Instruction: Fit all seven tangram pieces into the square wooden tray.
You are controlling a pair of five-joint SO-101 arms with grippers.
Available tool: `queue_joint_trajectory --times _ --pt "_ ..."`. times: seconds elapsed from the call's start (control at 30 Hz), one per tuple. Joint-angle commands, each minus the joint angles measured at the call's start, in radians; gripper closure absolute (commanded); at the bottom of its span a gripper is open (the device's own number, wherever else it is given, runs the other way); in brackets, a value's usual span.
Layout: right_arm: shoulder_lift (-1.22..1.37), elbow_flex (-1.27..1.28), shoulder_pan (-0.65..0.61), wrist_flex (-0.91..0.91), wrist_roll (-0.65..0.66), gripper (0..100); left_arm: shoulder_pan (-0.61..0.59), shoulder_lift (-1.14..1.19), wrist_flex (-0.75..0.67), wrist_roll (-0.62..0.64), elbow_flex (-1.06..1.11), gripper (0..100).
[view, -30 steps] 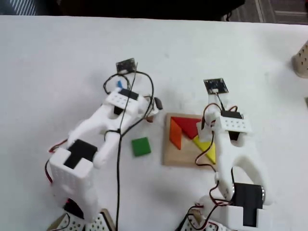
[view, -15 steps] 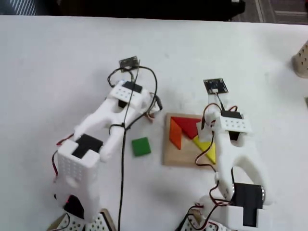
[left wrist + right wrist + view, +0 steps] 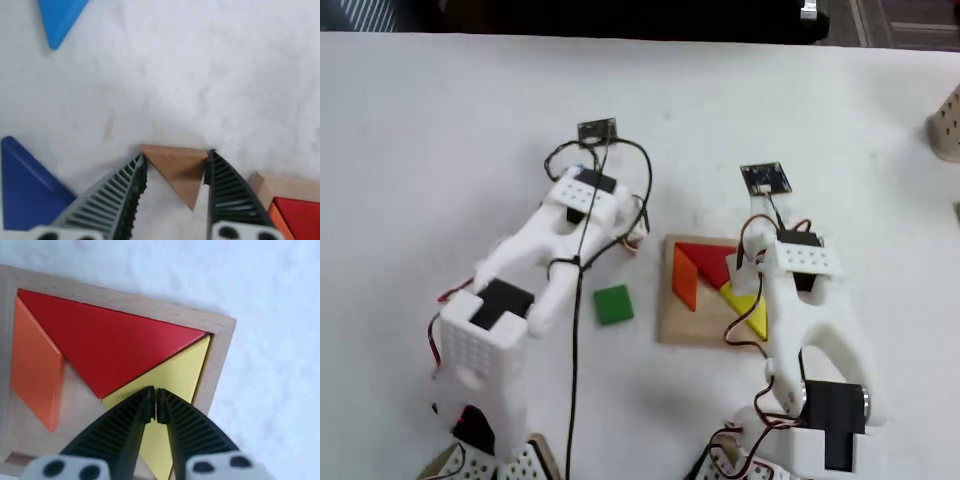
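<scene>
tray [image 3: 692, 325] with three pieces [image 3: 712, 262]

White table [image 3: 440, 100] carries wooden tray [image 3: 664, 300] and green square [image 3: 613, 304].

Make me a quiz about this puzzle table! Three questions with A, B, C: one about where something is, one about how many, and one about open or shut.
1. Where is the brown triangle?
A) in the tray
B) between the fingers of the left gripper
C) on the green square

2. How many pieces lie in the tray?
A) three
B) five
C) seven

3. The right gripper is:
A) wide open
B) shut
C) holding the green square

Answers:
1 B, a finger sits against each side of it.
2 A, just red, orange and yellow.
3 B, its fingers meet with nothing between them.
</scene>
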Motion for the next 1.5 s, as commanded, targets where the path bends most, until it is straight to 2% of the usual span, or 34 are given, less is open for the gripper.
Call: queue_joint_trajectory --times 0.0,0.23,0.4,0.63,0.73,0.93,1.03,1.17,1.47 --pt "-0.028 0.009 -0.019 -0.022 0.009 97.8 0.021 -0.005 0.009 -0.026 -0.041 83" --pt "-0.028 0.011 -0.019 -0.028 0.009 97.8 0.047 -0.007 0.017 -0.29 -0.058 82" --pt "-0.028 0.011 -0.019 -0.028 0.011 97.8 0.041 -0.008 0.029 -0.434 -0.069 82" --pt "-0.028 0.012 -0.019 -0.025 0.04 97.8 0.045 -0.024 0.19 -0.772 -0.127 78" --pt "-0.028 0.012 -0.019 -0.025 0.043 97.8 0.038 -0.056 0.195 -0.687 -0.124 76" --pt "-0.028 0.012 -0.019 -0.025 0.043 97.8 0.035 -0.073 0.135 -0.219 -0.127 76" --pt "-0.028 0.012 -0.019 -0.025 0.043 97.8 0.008 -0.065 0.097 -0.091 -0.123 76" --pt "-0.028 0.012 -0.019 -0.027 0.044 97.8 -0.021 0.002 0.058 -0.052 -0.14 76" --pt "-0.028 0.012 -0.019 -0.027 0.044 97.8 -0.013 0.058 0.055 -0.054 -0.17 76"
